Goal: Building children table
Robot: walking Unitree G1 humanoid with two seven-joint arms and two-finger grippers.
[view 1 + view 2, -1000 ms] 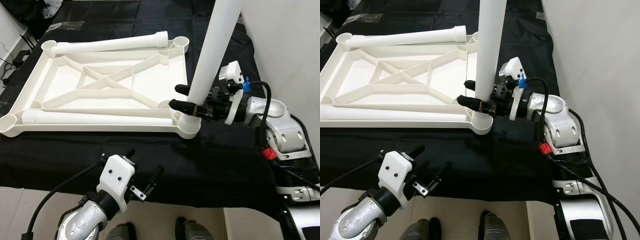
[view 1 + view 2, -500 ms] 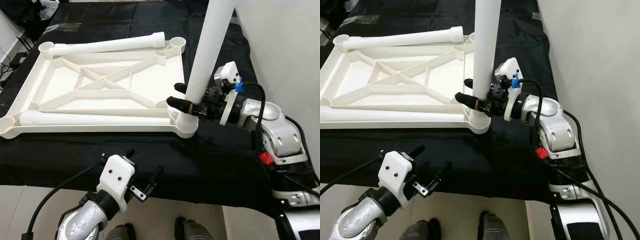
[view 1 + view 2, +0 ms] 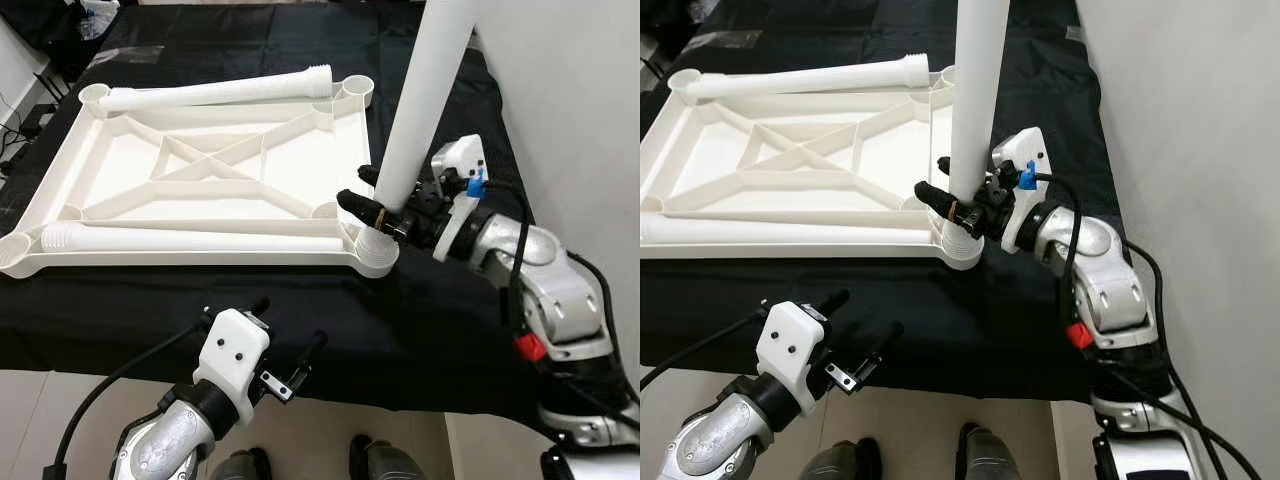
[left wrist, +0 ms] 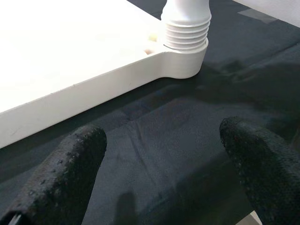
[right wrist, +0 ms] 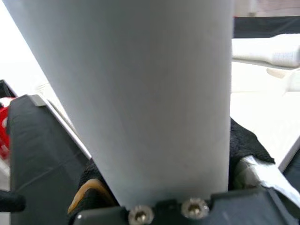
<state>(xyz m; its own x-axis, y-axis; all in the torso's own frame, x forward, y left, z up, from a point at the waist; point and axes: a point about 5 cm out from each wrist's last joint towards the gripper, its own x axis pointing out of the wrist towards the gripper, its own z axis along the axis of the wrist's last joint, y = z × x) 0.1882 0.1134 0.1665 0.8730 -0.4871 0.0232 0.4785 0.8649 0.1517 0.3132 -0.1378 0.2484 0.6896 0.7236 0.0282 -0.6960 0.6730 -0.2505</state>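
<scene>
The white table top lies upside down on a black cloth. One white leg stands nearly upright, its threaded end in the near right corner socket. My right gripper is shut on this leg just above the socket, one finger on each side. In the right wrist view the leg sits between the black pads. Two more legs lie on the table top, one along the far side and one along the near side. My left gripper hangs open above the cloth near its front edge, holding nothing.
A white wall rises close on the right, beside my right arm. The black cloth drops off at the front, with pale floor and my feet below. Dark clutter lies at the far left corner.
My right wrist has swung a little nearer and lower around the upright leg, whose foot has settled closer into the corner socket. The left gripper has not moved.
</scene>
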